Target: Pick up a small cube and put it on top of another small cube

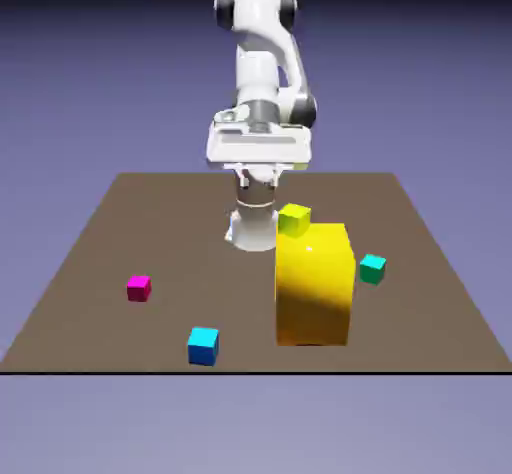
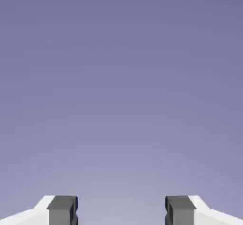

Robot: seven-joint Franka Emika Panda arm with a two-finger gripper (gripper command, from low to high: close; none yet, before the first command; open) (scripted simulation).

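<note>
The small magenta cube (image 1: 139, 288) lies on the brown table (image 1: 100, 252) toward the exterior view's left. A small blue cube (image 1: 203, 346) sits near the front edge, and a small teal cube (image 1: 372, 269) rests to the right of the big yellow block (image 1: 315, 284). A small yellow-green cube (image 1: 294, 220) shows at the block's far top edge; whether it rests on the block or behind it I cannot tell. My gripper (image 1: 258, 170) hangs high above the table's far side, away from every cube. In the hand view the gripper (image 2: 121, 212) is open, its grey fingertips (image 2: 62, 210) wide apart with only backdrop between them.
The big yellow block stands tall in the table's right middle, between the teal cube and the other small cubes. The robot's base (image 1: 252, 227) sits just behind it.
</note>
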